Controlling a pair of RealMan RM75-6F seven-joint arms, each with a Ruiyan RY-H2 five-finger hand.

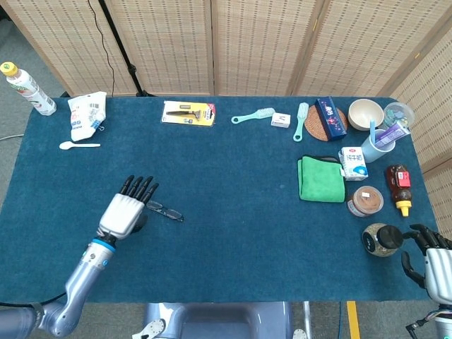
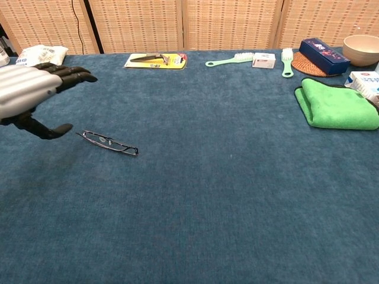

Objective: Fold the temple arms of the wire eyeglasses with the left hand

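The wire eyeglasses point(image 1: 164, 210) point(image 2: 107, 142) lie flat on the blue table, thin and dark, their temple arms folded in against the frame as far as I can see. My left hand point(image 1: 125, 210) point(image 2: 31, 90) hovers just left of them, fingers spread, holding nothing and clear of the glasses. My right hand point(image 1: 429, 253) sits at the table's near right corner, fingers apart with nothing in them; the chest view does not show it.
Along the back lie a yellow card with a tool point(image 1: 188, 113), a teal brush point(image 1: 253, 115) and a snack bag point(image 1: 86, 115). A green cloth point(image 1: 321, 179), jars point(image 1: 382, 239) and bottles crowd the right side.
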